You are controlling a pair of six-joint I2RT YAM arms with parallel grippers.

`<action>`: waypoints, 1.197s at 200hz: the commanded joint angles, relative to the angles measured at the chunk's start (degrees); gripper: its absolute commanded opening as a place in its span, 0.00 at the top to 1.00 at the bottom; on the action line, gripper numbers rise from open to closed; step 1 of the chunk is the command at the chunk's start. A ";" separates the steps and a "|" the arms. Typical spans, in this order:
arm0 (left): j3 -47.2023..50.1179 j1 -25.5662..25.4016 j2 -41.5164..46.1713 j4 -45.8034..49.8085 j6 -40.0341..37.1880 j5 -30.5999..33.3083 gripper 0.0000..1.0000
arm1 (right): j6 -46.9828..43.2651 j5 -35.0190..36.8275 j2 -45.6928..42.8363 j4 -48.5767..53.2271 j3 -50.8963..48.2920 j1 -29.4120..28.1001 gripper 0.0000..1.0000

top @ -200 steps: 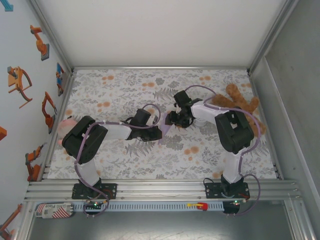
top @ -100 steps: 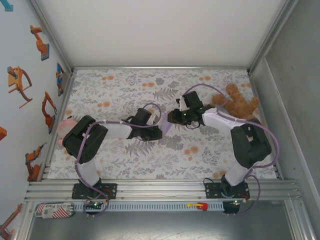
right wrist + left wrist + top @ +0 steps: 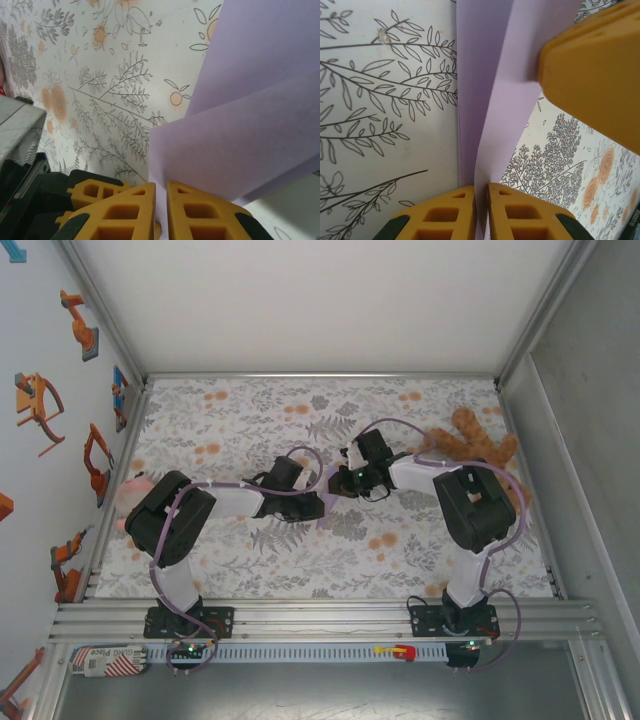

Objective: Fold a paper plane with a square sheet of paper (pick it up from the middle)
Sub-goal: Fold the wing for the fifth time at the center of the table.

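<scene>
The lavender sheet of paper (image 3: pixel 328 498) is folded along a crease and held just above the flowered tablecloth (image 3: pixel 250 420) at mid-table, between the two grippers. My left gripper (image 3: pixel 318 506) is shut on its lower edge; in the left wrist view the yellow fingertips (image 3: pixel 465 210) pinch the paper (image 3: pixel 505 100) where both layers meet. My right gripper (image 3: pixel 338 483) is shut on the opposite end, and in the right wrist view the paper (image 3: pixel 240 135) runs down between its fingers (image 3: pixel 200 210). The right gripper's yellow finger (image 3: pixel 595 75) presses the sheet's upper part. No finished plane shape shows.
A brown teddy bear (image 3: pixel 478 445) lies at the right side of the cloth, behind the right arm. A pink soft object (image 3: pixel 133 492) sits at the left edge by the left arm's elbow. Aluminium rails (image 3: pixel 320 615) border the front.
The right arm's elbow swung out to the right and came back left, and its gripper shifted slightly left toward the left gripper. The left arm has stayed still, holding the paper.
</scene>
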State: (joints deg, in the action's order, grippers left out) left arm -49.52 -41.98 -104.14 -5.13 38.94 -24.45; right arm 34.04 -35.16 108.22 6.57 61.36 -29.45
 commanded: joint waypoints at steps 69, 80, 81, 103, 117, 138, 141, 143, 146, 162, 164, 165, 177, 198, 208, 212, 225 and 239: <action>0.83 -0.33 -2.65 4.56 -0.71 1.85 0.84 | -0.45 0.18 2.85 0.02 1.22 -0.34 0.88; 0.83 -0.30 -2.70 4.68 -0.66 1.86 0.84 | -0.49 0.50 3.05 0.11 1.38 -0.43 0.89; 0.83 -0.30 -2.72 4.64 -0.68 1.86 0.84 | -0.48 0.51 3.09 0.15 1.39 -0.38 0.89; 0.80 -0.30 -2.65 4.80 -0.66 1.86 0.84 | -0.47 1.08 3.35 0.42 1.27 -0.34 0.89; 0.68 -0.34 -2.67 4.89 -0.71 1.86 0.84 | -0.56 1.36 3.57 0.55 1.35 -0.34 0.89; 0.65 -0.31 -2.81 4.94 -0.70 1.68 0.84 | -0.56 1.67 3.74 0.64 1.29 -0.34 0.89; 0.69 -0.37 -2.76 4.95 -0.71 1.67 0.84 | -0.56 1.75 3.78 0.72 1.23 -0.35 0.89; 0.68 -0.38 -2.79 4.91 -0.75 1.64 0.84 | -0.58 1.80 3.82 0.72 1.22 -0.35 0.89; 0.72 -0.34 -2.73 4.96 -0.71 1.68 0.84 | -0.56 1.84 3.82 0.70 1.28 -0.34 0.89; 0.65 -0.30 -2.79 4.99 -0.78 1.68 0.84 | -0.72 2.07 4.03 0.81 1.28 -0.36 0.90; 0.65 -0.34 -2.84 4.96 -0.79 1.68 0.84 | -0.66 2.10 4.08 0.81 1.27 -0.35 0.90; 0.65 -0.32 -2.88 5.04 -0.79 1.68 0.84 | -0.65 2.10 4.09 0.81 1.24 -0.35 0.90; 0.65 -0.30 -2.78 5.04 -0.73 1.68 0.84 | -0.70 2.19 4.33 0.89 1.30 -0.34 0.90; 0.71 -0.30 -2.80 5.04 -0.79 1.66 0.84 | -0.65 2.29 4.79 1.06 1.35 -0.34 0.90; 0.66 -0.32 -2.75 5.12 -0.79 1.67 0.84 | -0.65 2.37 4.97 1.08 1.39 -0.34 0.90; 0.65 -0.30 -2.82 5.09 -0.73 1.68 0.84 | -0.68 2.45 4.98 1.08 1.39 -0.35 0.90; 0.68 -0.35 -2.71 5.21 -0.83 1.69 0.84 | -0.70 2.63 5.15 1.25 1.38 -0.34 0.90; 0.57 -0.36 -2.48 5.42 -0.87 1.76 0.84 | -0.83 2.80 5.41 1.63 1.48 -0.34 0.90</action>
State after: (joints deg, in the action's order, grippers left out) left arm -49.54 -41.98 -104.22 -5.13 38.94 -24.58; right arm 34.00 -34.04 111.87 6.74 61.80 -29.45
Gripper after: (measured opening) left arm 0.158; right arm 0.098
